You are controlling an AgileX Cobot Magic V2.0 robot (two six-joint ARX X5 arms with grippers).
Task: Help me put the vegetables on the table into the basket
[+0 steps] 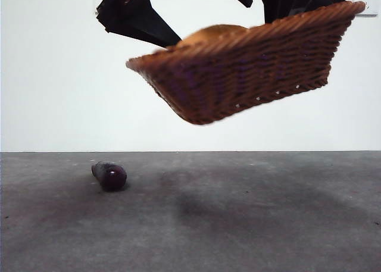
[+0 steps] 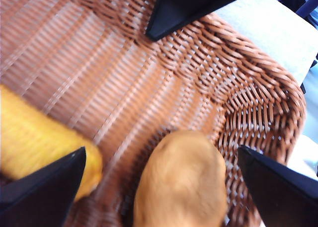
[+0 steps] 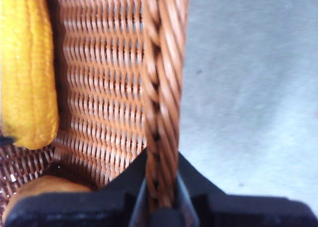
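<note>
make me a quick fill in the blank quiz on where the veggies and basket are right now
1. The basket is held tilted in the ____, off the table.
2. The right gripper is shut on the basket's ____.
3. The yellow corn and the potato lie ____ the basket.
4. The small dark piece lies on the ____.

Missing words: air; rim; inside; table

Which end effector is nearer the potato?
Left. The left end effector hovers open directly over the potato inside the basket; the right end effector grips the rim.
</note>
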